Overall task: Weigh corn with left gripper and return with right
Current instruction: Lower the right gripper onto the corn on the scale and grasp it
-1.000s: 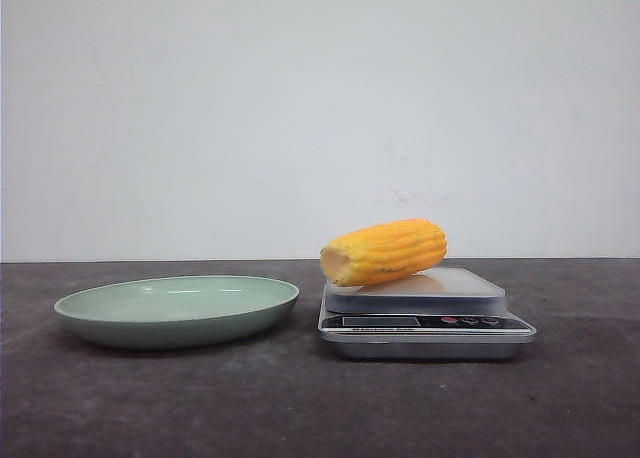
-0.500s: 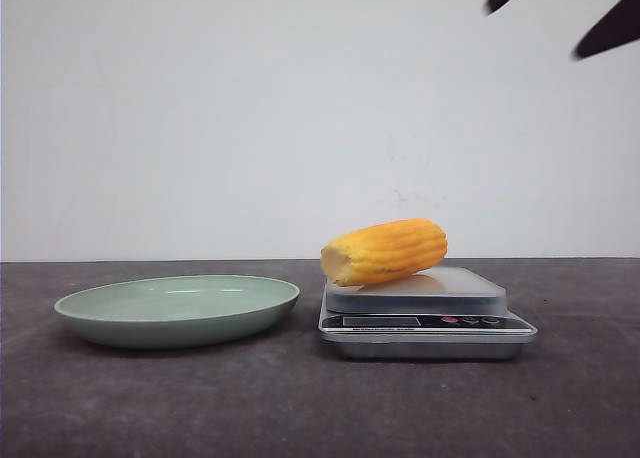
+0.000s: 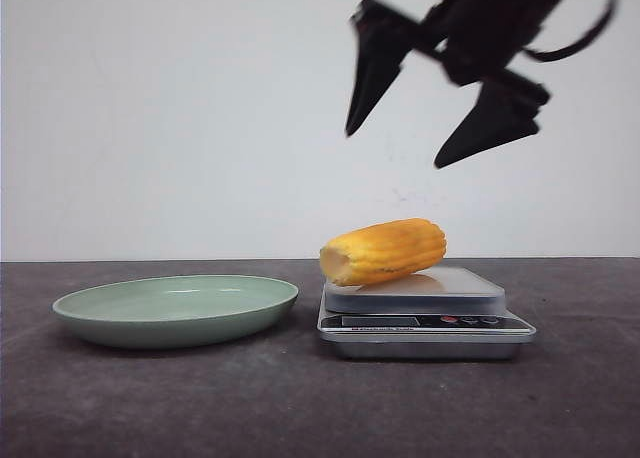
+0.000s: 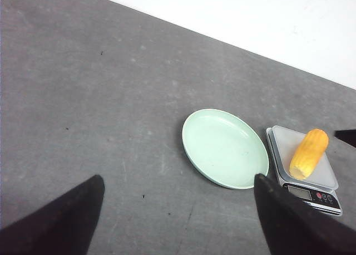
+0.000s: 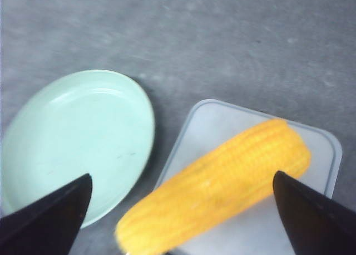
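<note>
On the dark table, the scale serves as the landmark. Left of the scale, close but apart from it, sits the green plate, with nothing on it. Above the scale, well clear of it, hangs the right gripper, jaws spread wide and holding nothing. The left gripper is far from the scale on the plate's side, also wide open and holding nothing. Across the scale's platform lies the corn, its paler cut end overhanging the edge nearest the plate.

Judgement: weighing appears done; the return to the plate is pending. Risks:
- The cob is round and overhangs the platform. An off-centre fingertip contact could roll it off the scale.
- Closing along the cob's length instead of across it could let it slip out.
- Descending too far could press the platform and shift the scale toward the plate.
</note>
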